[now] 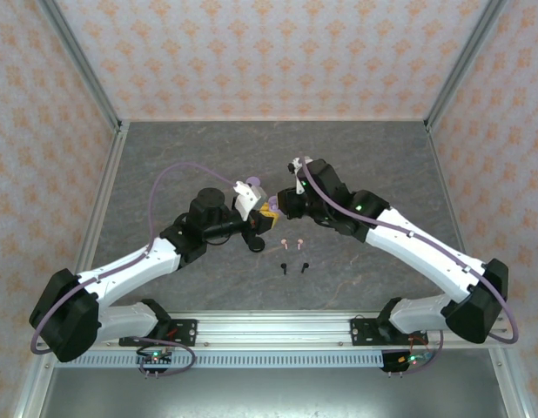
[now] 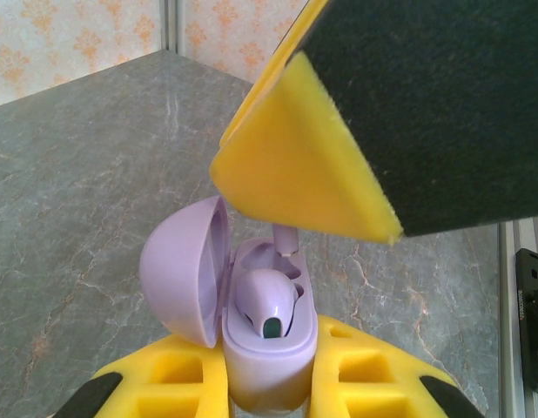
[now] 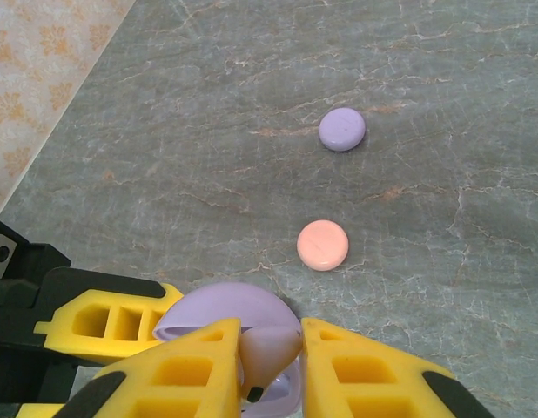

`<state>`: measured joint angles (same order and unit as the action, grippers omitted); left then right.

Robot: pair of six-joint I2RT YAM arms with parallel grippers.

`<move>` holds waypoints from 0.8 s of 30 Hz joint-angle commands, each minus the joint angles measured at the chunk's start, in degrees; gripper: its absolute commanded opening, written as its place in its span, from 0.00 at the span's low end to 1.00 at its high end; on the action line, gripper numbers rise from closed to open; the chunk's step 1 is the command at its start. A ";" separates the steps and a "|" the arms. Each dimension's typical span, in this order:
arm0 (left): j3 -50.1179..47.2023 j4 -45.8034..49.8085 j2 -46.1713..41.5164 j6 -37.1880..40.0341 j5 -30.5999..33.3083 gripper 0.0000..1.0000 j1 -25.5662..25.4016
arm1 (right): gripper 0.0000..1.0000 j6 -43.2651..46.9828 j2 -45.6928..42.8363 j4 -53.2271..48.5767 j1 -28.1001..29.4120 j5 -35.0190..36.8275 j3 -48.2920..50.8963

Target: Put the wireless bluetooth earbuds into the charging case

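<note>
Found left claw (image 2: 269, 396) clamped on the open lilac charging case (image 2: 269, 353), one lilac earbud (image 2: 267, 305) seated inside. Just above, found right claw (image 3: 269, 370) pinching what seemed a second lilac earbud (image 3: 267, 348). Noted pink earbuds (image 1: 285, 242) and black earbuds (image 1: 285, 267) loose on the counter (image 1: 365, 157).

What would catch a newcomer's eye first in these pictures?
An open lilac plastic charging case, clamped by the left end effector over the grey marbled table, holds one seated lilac earbud. The right end effector pinches a second lilac earbud, stem at the empty slot. Beyond them, a round lilac disc and a round pink disc lie flat.
</note>
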<state>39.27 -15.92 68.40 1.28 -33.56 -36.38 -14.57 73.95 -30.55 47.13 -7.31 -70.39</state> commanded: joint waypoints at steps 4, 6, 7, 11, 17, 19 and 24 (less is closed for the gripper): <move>1.39 -2.36 -1.86 -0.79 0.25 0.00 -0.41 | 0.21 0.24 0.53 0.93 0.41 -0.47 -0.80; 1.43 -2.30 -1.87 -0.79 0.25 0.00 -0.41 | 0.21 0.24 0.89 0.75 0.42 -0.91 -0.71; 1.38 -2.35 -1.95 -0.82 0.21 0.00 -0.45 | 0.21 0.24 1.15 0.75 0.41 -1.16 -0.71; 1.58 -2.31 -2.04 -0.83 0.07 0.00 -0.40 | 0.21 -0.10 1.67 1.06 0.41 -1.61 -0.29; 1.60 -2.62 -2.05 -1.09 0.20 0.00 -0.42 | 0.21 -0.62 1.53 1.58 0.41 -3.86 0.16; 1.56 -2.86 -2.04 -1.14 0.23 0.00 -0.40 | 0.21 -0.88 1.33 1.62 0.46 -4.87 0.25; 1.55 -3.74 -1.89 -1.62 0.08 0.00 -0.44 | 0.22 -1.51 1.13 1.58 0.41 -7.42 0.26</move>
<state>39.27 -15.86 68.01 -0.05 -33.56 -36.38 -15.05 75.07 -29.89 47.05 -10.39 -70.39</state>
